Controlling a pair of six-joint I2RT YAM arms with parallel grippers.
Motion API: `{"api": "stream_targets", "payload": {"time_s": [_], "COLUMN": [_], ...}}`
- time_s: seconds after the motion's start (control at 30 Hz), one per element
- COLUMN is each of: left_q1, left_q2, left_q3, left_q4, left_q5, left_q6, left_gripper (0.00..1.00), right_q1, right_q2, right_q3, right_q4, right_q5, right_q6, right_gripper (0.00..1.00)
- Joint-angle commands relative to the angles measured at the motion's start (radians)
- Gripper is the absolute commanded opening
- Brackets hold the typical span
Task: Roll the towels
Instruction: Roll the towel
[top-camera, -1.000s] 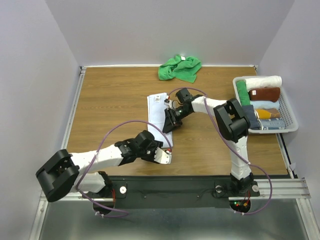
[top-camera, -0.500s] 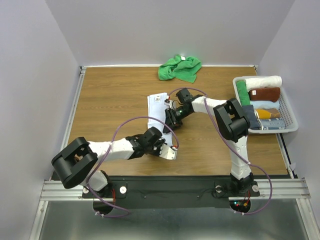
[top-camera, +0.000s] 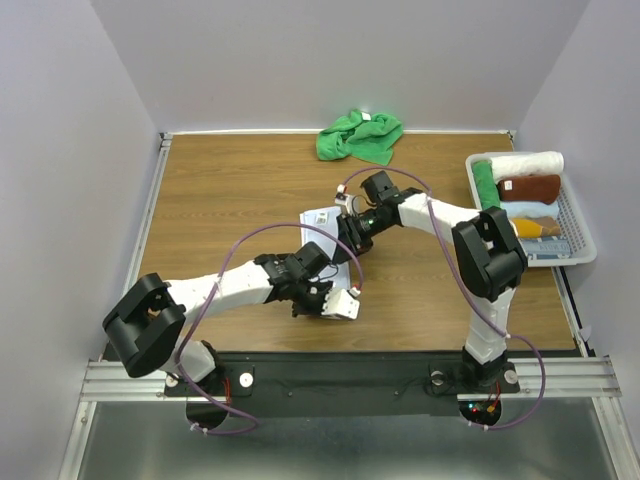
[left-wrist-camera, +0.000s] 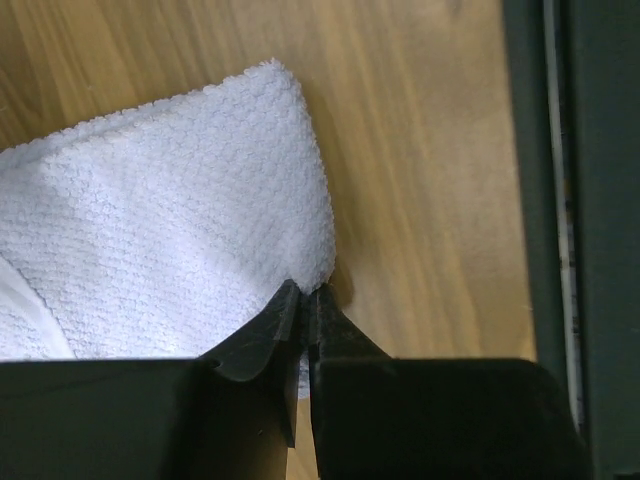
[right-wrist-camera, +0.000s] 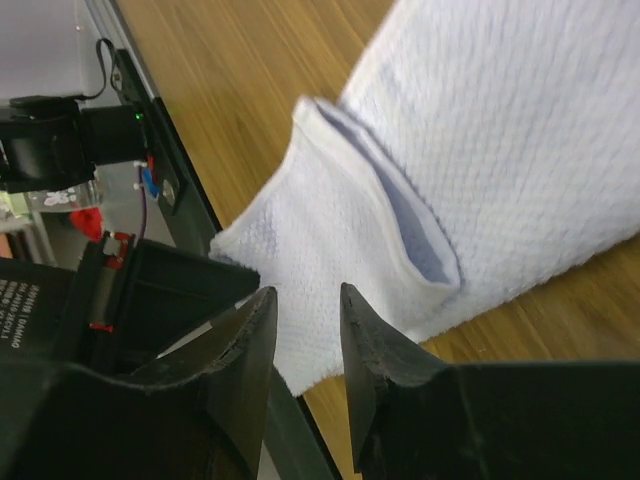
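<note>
The pale bluish-white towel (top-camera: 322, 218) lies mid-table with its label at the far end. My left gripper (top-camera: 335, 300) is shut on the towel's near corner; in the left wrist view the closed jaws (left-wrist-camera: 305, 292) pinch the edge of the waffle cloth (left-wrist-camera: 170, 220). My right gripper (top-camera: 350, 240) is open just above the same towel. In the right wrist view its fingers (right-wrist-camera: 305, 300) stand slightly apart over the cloth (right-wrist-camera: 500, 140), which shows a folded pocket. The bright green towel (top-camera: 360, 136) lies crumpled at the table's far edge.
A white basket (top-camera: 580, 215) at the right holds several rolled towels, among them a long cream-white one (top-camera: 525, 162) and a brown one (top-camera: 530, 187). The black rail (left-wrist-camera: 580, 200) runs along the table's near edge, close to my left gripper.
My left gripper has shifted slightly toward the near edge, carrying the towel's near end. The right gripper has risen slightly, and the visible towel is shorter.
</note>
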Motion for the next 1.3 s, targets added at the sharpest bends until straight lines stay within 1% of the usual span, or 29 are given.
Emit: {"api": "stream_targets", "payload": {"time_s": [0.0, 0.13, 0.23, 0.27, 0.4, 0.6, 0.63, 0.73, 0.77, 0.8, 0.87, 0.9, 1.1, 1.17, 1.27], "left_q1": [0.0, 0.024, 0.066, 0.095, 0.161, 0.244, 0.251, 0.274, 0.274, 0.274, 0.276, 0.276, 0.276, 0.276, 0.276], "left_q2": [-0.014, 0.013, 0.05, 0.07, 0.113, 0.187, 0.194, 0.224, 0.236, 0.242, 0.256, 0.259, 0.268, 0.276, 0.308], "left_q3": [0.086, 0.182, 0.237, 0.248, 0.293, 0.343, 0.348, 0.368, 0.377, 0.38, 0.394, 0.397, 0.445, 0.464, 0.481], "left_q4": [-0.121, -0.159, -0.193, -0.202, -0.202, -0.173, -0.165, -0.145, -0.135, -0.13, -0.124, -0.121, -0.13, -0.134, -0.136], "left_q5": [0.123, 0.158, 0.175, 0.178, 0.175, 0.164, 0.155, 0.153, 0.15, 0.15, 0.153, 0.153, 0.156, 0.149, 0.129], "left_q6": [-0.049, -0.054, -0.046, -0.034, -0.016, 0.007, 0.009, 0.01, 0.012, 0.013, 0.015, 0.017, 0.026, 0.033, 0.044], "left_gripper": [0.0, 0.0, 0.0, 0.0, 0.0, 0.0, 0.0, 0.0, 0.0, 0.0, 0.0, 0.0, 0.01, 0.01, 0.01], "right_q1": [0.002, 0.002, 0.002, 0.002, 0.004, 0.004, 0.004, 0.002, 0.001, -0.001, -0.017, -0.027, -0.105, -0.111, -0.123], "right_q2": [-0.061, 0.006, 0.052, 0.073, 0.104, 0.101, 0.097, 0.089, 0.086, 0.081, 0.061, 0.051, -0.003, -0.011, -0.017], "right_q3": [0.072, 0.104, 0.101, 0.086, 0.056, 0.065, 0.078, 0.107, 0.115, 0.122, 0.145, 0.15, 0.174, 0.173, 0.165], "right_q4": [0.025, 0.027, 0.025, 0.027, 0.025, 0.025, 0.024, 0.024, 0.022, 0.02, 0.014, 0.013, -0.001, -0.01, -0.033], "right_q5": [0.045, 0.099, 0.082, 0.068, 0.033, 0.03, 0.028, 0.028, 0.039, 0.044, 0.053, 0.059, 0.051, 0.062, 0.033], "right_q6": [-0.026, -0.027, -0.019, -0.022, -0.029, -0.032, -0.033, -0.023, -0.016, -0.013, -0.007, -0.003, 0.013, 0.005, -0.007], "right_gripper": [0.37, 0.37, 0.36, 0.35, 0.33, 0.33, 0.34, 0.45, 0.53, 0.55, 0.57, 0.6, 0.61, 0.63, 0.66]}}
